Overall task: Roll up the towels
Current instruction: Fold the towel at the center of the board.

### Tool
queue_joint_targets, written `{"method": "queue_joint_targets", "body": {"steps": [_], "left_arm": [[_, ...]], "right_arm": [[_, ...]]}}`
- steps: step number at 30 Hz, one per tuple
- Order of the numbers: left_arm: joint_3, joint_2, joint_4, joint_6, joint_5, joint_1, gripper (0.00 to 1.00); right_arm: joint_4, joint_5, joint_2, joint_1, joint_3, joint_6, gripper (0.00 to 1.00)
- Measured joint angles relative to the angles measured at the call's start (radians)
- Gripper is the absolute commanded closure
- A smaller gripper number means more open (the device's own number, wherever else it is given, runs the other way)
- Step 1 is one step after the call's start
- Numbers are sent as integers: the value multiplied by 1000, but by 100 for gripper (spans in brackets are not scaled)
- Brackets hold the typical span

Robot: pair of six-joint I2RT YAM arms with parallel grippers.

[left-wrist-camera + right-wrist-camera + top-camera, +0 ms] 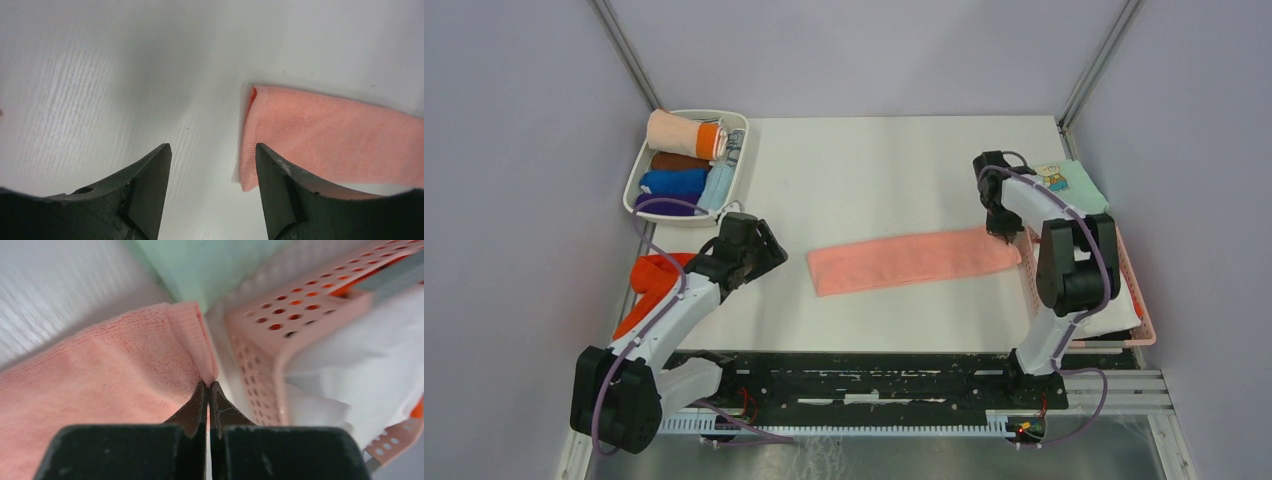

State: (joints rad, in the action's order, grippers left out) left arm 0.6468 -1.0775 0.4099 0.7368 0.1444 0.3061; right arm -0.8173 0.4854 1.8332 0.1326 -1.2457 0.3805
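**Across the middle: towel [914, 260] strip pinched at one end**

Near left, the left gripper [749, 250] hangs with jaws wide apart, just short of the towel's left end. Soft, light and limp, the towel lies as a flat folded strip, and a hem is likely the best hold. Farther right, the right gripper [209, 385], tipped down, pinches the right hem beside the basket [300, 310].

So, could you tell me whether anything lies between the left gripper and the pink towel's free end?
Nothing visible does. The open left gripper hangs over the table beside the pink towel, only tabletop between them; the right gripper is shut on its far end.
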Motion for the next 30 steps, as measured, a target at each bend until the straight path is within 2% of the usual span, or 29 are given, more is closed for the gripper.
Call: {"method": "queue_joint_targets", "body": {"steps": [5, 11, 20, 26, 30], "left_arm": [[-37, -32, -62, 0, -85, 0, 30], [-59, -135, -147, 3, -197, 0, 33], [-59, -288, -286, 39, -287, 33, 41], [-57, -358, -373, 82, -318, 80, 46], [-45, -397, -418, 100, -329, 114, 51]], "right_arm": [[-13, 52, -92, -2, -75, -5, 100], [-26, -114, -187, 73, -109, -40, 99], [-44, -467, -174, 282, -152, -45, 99], [-34, -552, -128, 394, -187, -8, 99], [-29, -557, -75, 468, -224, 37, 99]]}}
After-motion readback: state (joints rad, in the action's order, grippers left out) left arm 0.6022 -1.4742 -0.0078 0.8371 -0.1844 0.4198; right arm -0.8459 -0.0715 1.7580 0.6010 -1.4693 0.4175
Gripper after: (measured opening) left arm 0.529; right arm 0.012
